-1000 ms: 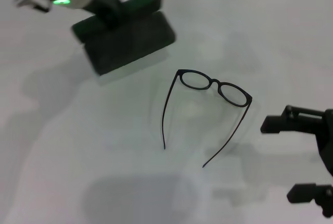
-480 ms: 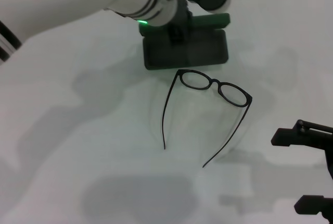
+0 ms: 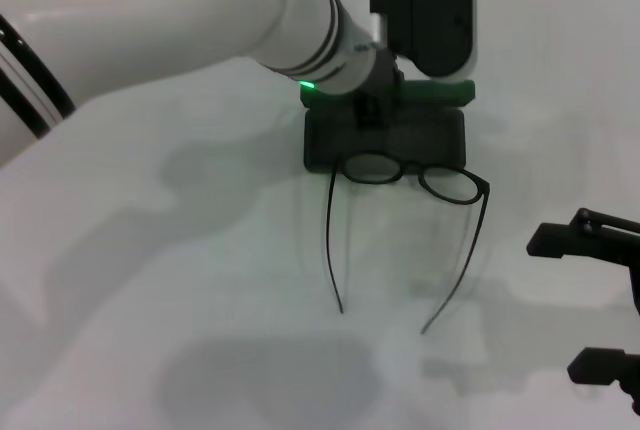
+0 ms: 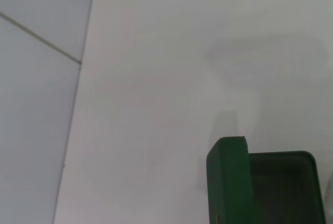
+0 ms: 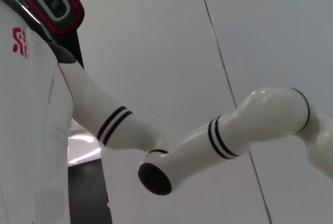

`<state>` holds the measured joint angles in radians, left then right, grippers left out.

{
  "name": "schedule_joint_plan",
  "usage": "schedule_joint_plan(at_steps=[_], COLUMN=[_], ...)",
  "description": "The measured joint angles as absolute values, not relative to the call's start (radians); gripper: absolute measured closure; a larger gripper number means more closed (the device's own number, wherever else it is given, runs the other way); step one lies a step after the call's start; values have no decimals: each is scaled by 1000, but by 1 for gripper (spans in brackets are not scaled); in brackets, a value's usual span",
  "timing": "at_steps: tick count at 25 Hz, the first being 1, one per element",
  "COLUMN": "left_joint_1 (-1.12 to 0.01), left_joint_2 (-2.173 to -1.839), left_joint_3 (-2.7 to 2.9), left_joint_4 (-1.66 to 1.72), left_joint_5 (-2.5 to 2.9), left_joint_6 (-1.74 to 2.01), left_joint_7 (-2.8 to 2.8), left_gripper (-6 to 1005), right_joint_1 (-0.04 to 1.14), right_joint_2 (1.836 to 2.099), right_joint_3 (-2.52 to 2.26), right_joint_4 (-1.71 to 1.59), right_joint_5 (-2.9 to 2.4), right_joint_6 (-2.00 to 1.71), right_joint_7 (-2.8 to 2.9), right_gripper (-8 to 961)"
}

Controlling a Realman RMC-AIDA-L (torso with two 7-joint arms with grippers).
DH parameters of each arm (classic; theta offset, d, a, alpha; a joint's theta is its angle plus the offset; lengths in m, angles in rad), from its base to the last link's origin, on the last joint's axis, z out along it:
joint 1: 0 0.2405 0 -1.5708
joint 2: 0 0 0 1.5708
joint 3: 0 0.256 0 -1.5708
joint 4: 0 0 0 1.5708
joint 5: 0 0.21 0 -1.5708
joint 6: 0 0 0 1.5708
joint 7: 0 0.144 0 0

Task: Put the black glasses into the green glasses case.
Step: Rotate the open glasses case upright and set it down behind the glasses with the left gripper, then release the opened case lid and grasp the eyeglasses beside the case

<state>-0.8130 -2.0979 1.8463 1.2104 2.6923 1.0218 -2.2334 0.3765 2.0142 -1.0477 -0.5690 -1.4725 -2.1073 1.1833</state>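
case [image 4: 260, 187] interior in wrist and head views

We see a white table [image 3: 180, 280]. On it: the open green case [image 3: 385, 135] at the far middle, and the black glasses [image 3: 410, 215] just nearer, lenses touching the case's near edge, temple arms pointing toward us.

The green glasses case [image 3: 385, 137] lies open on the table [image 3: 180, 280] at 12 o'clock, under the left gripper [image 3: 372, 110]. The black glasses [image 3: 410, 190] lie just before it — lens fronts overlapping its near edge, temples toward 6 o'clock. The right gripper [image 3: 590, 300] sits at 4 o'clock, apart.
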Motion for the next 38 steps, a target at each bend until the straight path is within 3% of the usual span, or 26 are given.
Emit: schedule_joint_plan(at_steps=[16, 21, 28, 34, 36, 38], left_joint_1=[-823, -797, -550, -318, -231, -145], left_joint_2=[-2100, -2097, -2095, -2092, -2091, -2090], left_joint_3=[1871, 1854, 1688, 1530, 1497, 1479], left_joint_4=[1190, 1279, 1681, 1829, 1813, 1789], left_joint_5=[2693, 2704, 2592, 2204, 2036, 1914], left_joint_6=[1014, 1044, 1056, 1026, 1030, 1033], left_joint_7=[-2258, -2293, -2330, -2179, -2046, -1935], left_gripper=[790, 593, 571, 584, 618, 652], right_joint_1=[385, 390, 471, 595, 614, 753], right_joint_2=[2014, 2006, 1979, 1984, 1985, 1986], right_joint_3=[-1046, -1047, -1060, -1063, -1063, -1070], right_joint_4=[-569, -578, -713, -910, -928, -937], right_joint_5=[-1476, -1483, -1610, -1867, -1899, -2075], right_joint_6=[-2031, -1940, -1683, -1619, -1619, -1623], right_joint_7=[1190, 1207, 1379, 1658, 1688, 1837], right_gripper=[115, 119, 125, 130, 198, 265])
